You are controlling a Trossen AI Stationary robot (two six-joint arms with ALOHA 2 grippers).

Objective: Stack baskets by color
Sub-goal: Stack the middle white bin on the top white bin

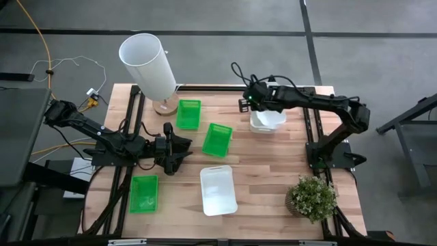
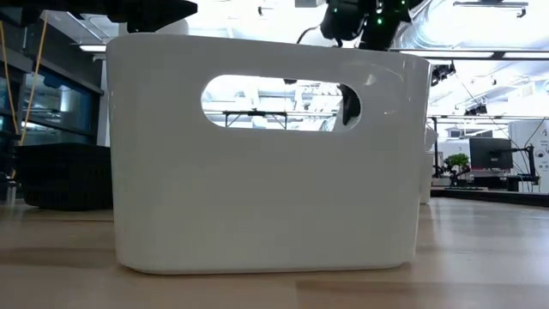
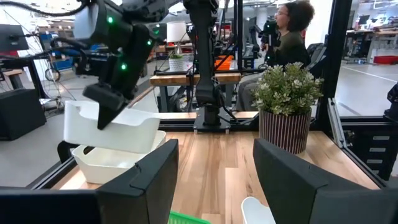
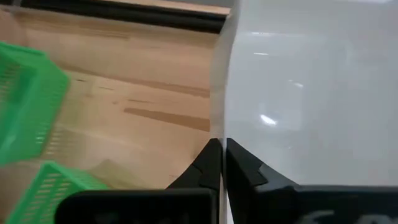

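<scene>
My right gripper (image 1: 250,104) is at the far right of the table, shut on a white basket (image 3: 112,127) that hangs over a second white basket (image 3: 115,165) resting on the table. A third white basket (image 1: 218,190) stands near the front middle and fills the low view (image 2: 266,154). Three green baskets lie on the table: one far (image 1: 188,114), one in the middle (image 1: 217,139), one at the front left (image 1: 143,193). My left gripper (image 3: 214,152) stands open and level at the left (image 1: 179,147), holding nothing. My right gripper pinches one side wall of the white basket at its rim (image 4: 219,127), one finger inside the basket and one outside. The fingers (image 3: 106,112) come slanting down from above. The basket is lifted and tilted just over the lower white basket; whether the two touch I cannot tell.
A tall white cylinder (image 1: 149,66) on a wooden base stands at the far left. A potted plant (image 1: 312,197) stands at the front right corner. Bare wood lies between the middle green basket and the stacked white baskets. A person sits beyond the table (image 3: 292,31).
</scene>
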